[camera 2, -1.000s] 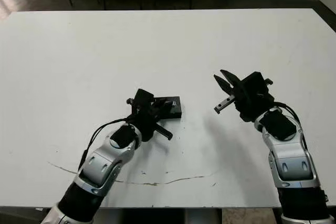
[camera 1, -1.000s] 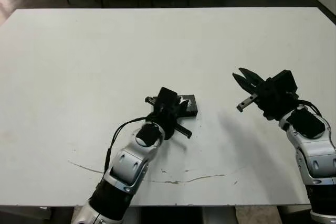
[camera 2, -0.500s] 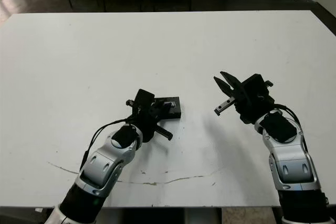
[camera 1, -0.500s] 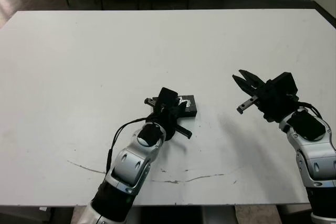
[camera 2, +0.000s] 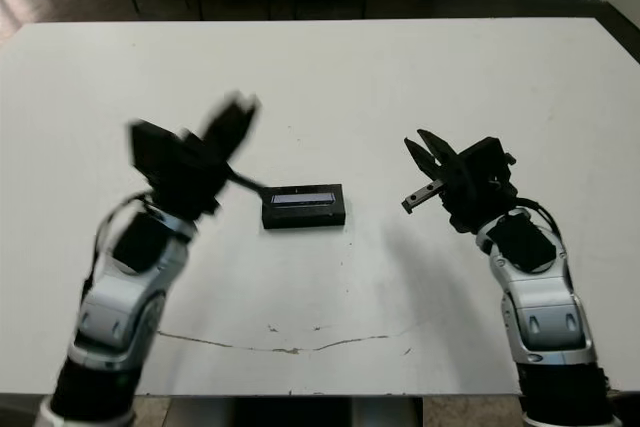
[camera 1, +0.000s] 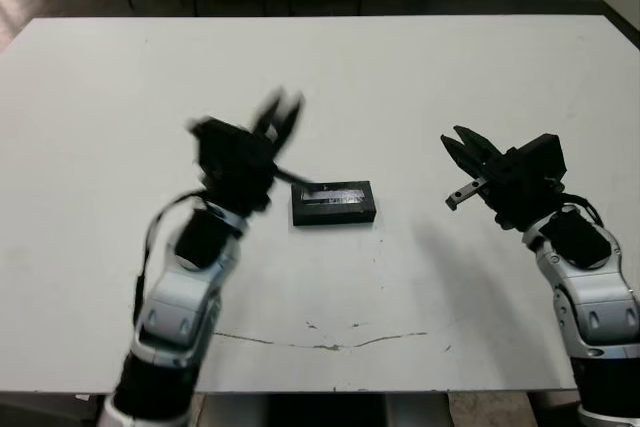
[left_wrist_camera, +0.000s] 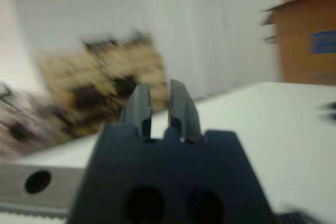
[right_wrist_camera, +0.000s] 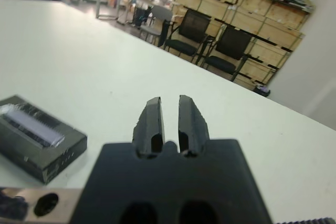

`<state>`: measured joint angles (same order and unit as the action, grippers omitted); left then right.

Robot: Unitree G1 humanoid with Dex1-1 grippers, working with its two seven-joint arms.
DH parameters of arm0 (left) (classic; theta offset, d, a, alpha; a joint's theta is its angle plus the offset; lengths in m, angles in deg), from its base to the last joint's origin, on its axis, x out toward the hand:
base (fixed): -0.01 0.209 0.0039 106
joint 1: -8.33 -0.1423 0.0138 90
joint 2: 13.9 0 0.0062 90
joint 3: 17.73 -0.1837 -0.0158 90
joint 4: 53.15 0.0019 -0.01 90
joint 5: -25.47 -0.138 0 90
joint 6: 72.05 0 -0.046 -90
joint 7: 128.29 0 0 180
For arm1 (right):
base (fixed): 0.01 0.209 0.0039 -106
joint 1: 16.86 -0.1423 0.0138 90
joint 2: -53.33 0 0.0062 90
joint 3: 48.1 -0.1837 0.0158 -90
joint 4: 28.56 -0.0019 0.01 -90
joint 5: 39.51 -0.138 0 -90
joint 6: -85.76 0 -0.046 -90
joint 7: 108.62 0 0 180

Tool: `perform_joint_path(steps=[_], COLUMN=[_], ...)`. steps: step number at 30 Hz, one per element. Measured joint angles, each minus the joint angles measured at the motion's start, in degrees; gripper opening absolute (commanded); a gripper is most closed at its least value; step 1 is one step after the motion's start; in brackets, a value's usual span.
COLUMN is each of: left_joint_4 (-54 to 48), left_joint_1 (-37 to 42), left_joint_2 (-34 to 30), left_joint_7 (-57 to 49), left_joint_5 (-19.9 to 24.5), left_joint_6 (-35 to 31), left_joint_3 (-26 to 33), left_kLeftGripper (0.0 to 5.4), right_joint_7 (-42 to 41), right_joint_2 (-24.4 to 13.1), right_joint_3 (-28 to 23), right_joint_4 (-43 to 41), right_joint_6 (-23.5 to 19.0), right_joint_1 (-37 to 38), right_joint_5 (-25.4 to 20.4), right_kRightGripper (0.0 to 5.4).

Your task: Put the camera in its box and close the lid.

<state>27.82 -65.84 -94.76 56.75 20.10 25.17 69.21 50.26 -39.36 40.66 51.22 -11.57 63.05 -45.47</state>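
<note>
The lid [camera 1: 333, 193], flat and black with a pale glossy strip, lies squarely on the box [camera 1: 334, 216] at the table's middle; only the box's black outer wall shows. The camera is hidden. My left gripper [camera 1: 282, 112] is raised above the table to the left of the box, motion-blurred, its fingers close together with nothing between them. My right gripper [camera 1: 455, 144] hovers to the right of the box, pointing past it, fingers together and empty. The right wrist view shows the lid [right_wrist_camera: 32, 126] to the left of those fingertips [right_wrist_camera: 154, 103].
The white table [camera 1: 320, 77] spreads wide around the box, with a thin dark scratch line [camera 1: 340, 344] near the front edge. Chairs [right_wrist_camera: 210, 45] and stacked cardboard boxes [right_wrist_camera: 262, 24] stand beyond the table's far side.
My left arm has lifted off the box and swung up and to the left, uncovering the whole lid. The right gripper has hardly moved.
</note>
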Motion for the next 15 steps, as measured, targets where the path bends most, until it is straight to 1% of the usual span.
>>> perform_joint_path(steps=[2, 4, 8, 12, 13, 15], left_joint_4=[5.6, 10.0, 14.7, 15.1, 15.1, 15.1], left_joint_1=[1.1, 1.8, 2.2, 2.0, 1.8, 1.2], left_joint_2=[-2.1, -2.6, -4.4, -5.3, -5.2, -4.4], left_joint_7=[-1.9, -3.2, -3.6, -3.6, -3.6, -3.6], left_joint_5=[-1.0, -1.3, -1.5, -1.4, -1.2, 0.6], left_joint_6=[5.9, 9.2, 12.3, 13.8, 13.9, 13.9], left_joint_3=[2.5, 4.2, 5.7, 6.5, 6.6, 6.8], left_kLeftGripper=[0.02, 0.02, 0.02, 0.02, 0.02, 0.02], right_joint_7=[1.8, 3.8, 7.5, 9.6, 10.0, 10.3], right_joint_2=[1.9, 3.7, 6.6, 8.3, 8.6, 8.9], right_joint_3=[0.2, 0.4, 0.5, 0.6, 0.6, 0.6], right_joint_4=[0.1, 0.3, 2.1, 4.4, 4.8, 5.6], right_joint_6=[0.7, 1.5, 2.7, 2.8, 2.8, 2.8], right_joint_1=[-0.8, -1.9, -4.6, -5.5, -5.6, -5.9], right_joint_5=[0.1, 0.7, 1.5, 2.1, 2.3, 2.4], right_kRightGripper=[0.00, 0.00, 0.00, 0.00, 0.00, 0.00])
